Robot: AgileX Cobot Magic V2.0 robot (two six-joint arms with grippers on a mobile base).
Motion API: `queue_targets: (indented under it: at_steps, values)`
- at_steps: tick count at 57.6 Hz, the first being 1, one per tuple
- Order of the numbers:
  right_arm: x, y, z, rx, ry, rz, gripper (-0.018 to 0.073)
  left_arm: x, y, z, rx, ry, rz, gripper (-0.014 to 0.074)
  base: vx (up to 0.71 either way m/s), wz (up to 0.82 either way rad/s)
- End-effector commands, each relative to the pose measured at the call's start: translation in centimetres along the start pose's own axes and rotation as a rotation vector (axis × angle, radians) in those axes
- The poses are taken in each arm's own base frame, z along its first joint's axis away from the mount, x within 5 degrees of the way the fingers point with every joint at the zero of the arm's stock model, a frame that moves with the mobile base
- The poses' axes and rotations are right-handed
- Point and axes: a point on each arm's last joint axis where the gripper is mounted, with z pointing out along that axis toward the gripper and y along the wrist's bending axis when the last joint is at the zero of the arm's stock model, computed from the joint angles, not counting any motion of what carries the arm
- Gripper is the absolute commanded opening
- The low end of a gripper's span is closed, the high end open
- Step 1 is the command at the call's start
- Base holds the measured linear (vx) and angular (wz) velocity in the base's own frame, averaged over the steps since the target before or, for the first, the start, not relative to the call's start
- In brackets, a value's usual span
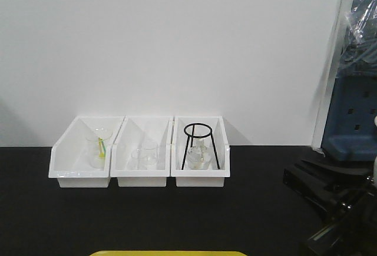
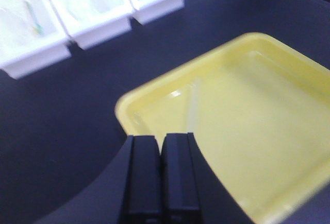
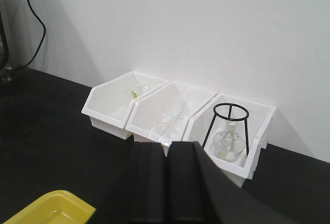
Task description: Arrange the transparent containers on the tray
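Note:
Three white bins stand side by side against the wall. A clear beaker with a green-yellow stick is in the left bin, two small beakers in the middle one, and a round flask under a black wire ring stand in the right one. The yellow tray lies on the black table with a thin whitish stick in it; only its far rim shows in the front view. My left gripper is shut and empty above the tray's near corner. Also shut with nothing held, my right gripper points at the bins from a distance.
The white bins sit at the back of the black table against a white wall. Dark blue and black equipment stands at the right edge of the table. A black cable hangs on the wall at the left.

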Motion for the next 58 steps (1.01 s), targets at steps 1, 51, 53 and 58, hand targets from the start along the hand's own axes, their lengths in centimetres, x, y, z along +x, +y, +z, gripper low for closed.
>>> queue_targets:
  at_steps: [1, 51, 53, 58]
  values:
    - [-1.3, 0.1, -0.4, -0.015, -0.053, 0.000, -0.0013, -1.2, 0.9, -0.5, -0.114, -0.193, 0.017, -0.0006, 0.00, 0.00]
    - [-1.2, 0.1, -0.2, -0.017, -0.048, 0.001, -0.0013, 12.3, 1.3, 2.6, -0.346, -0.245, 0.009, -0.0006, 0.00, 0.00]
    - [-1.2, 0.1, -0.2, -0.017, -0.048, 0.001, -0.0013, 12.3, 1.3, 2.6, -0.346, -0.245, 0.009, -0.0006, 0.00, 0.00]
    - [-1.2, 0.1, -0.2, -0.017, -0.048, 0.001, -0.0013, 12.3, 1.3, 2.6, -0.346, -0.245, 0.009, -0.0006, 0.00, 0.00]
